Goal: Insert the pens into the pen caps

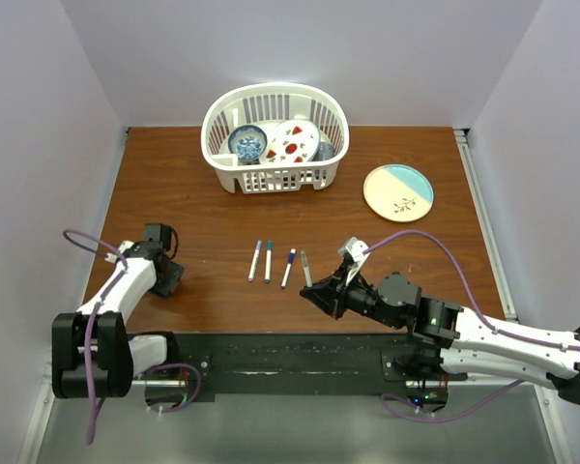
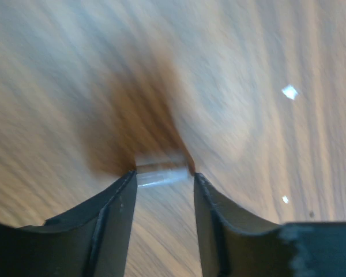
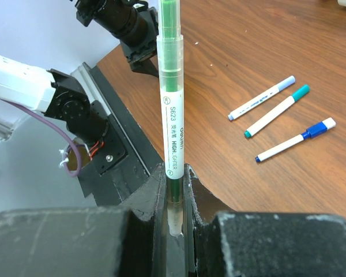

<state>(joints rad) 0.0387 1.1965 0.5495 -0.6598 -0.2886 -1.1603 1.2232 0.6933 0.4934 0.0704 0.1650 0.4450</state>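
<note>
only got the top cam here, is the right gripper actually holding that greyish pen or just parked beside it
observer: holding it. the right wrist view shows the right gripper shut on a green highlighter with a white label.
operator: and the left one, all i see is black
observer: the left wrist view, though blurred, shows the left gripper part open, with a small clear pen cap between its fingertips.

Row of pens [image 1: 268, 260] lies on the desk [image 1: 174, 193], narrow gaps between. Right end effector [image 1: 311, 289] just beside row's right end, its clamped pen [image 3: 172, 115] jutting out. Left end effector [image 1: 170, 278], part open around a pen cap [image 2: 161, 172], well apart. Wide bare lane before basket [image 1: 275, 180] and plate [image 1: 398, 192].
</note>
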